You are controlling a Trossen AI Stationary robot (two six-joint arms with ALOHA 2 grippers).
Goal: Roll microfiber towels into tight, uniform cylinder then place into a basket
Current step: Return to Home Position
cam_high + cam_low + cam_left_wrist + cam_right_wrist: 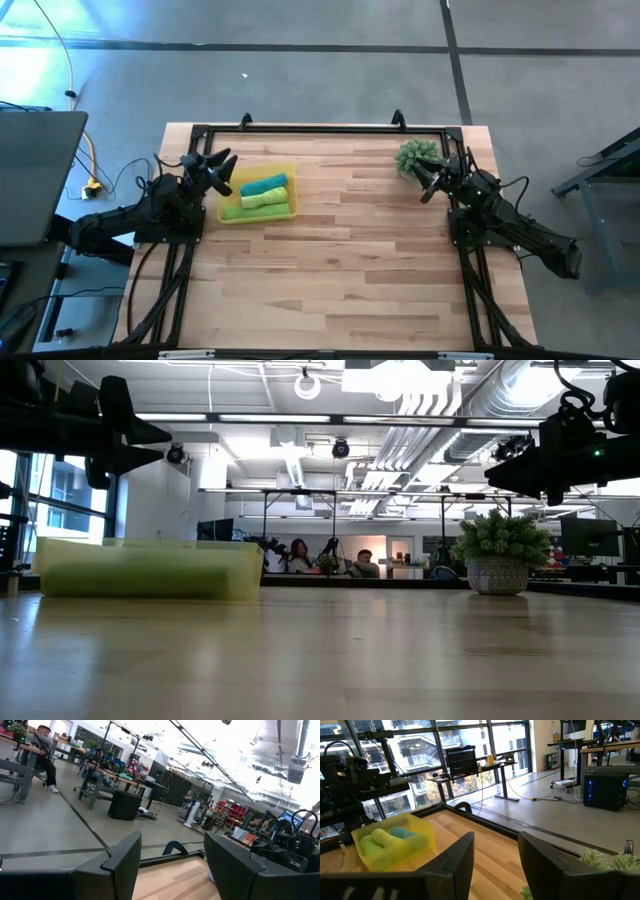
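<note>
The yellow basket (256, 195) stands on the table's far left part. Inside it lie rolled microfiber towels: a teal one (264, 185) and lime green ones (265, 200) beside it. The right wrist view shows the basket (395, 845) with the teal towel (402, 833) and a green roll (385, 838). My left gripper (222, 172) hovers open just left of the basket, above the table. My right gripper (432, 182) is open at the far right, next to the plant, with nothing between its fingers.
A spiky green plant in a pot (417, 157) stands at the far right, close to my right gripper; the low view shows the pot (498, 573) resting on the table. A black frame (320, 128) runs along the far edge. Bare wood (330, 270) fills the middle and near part.
</note>
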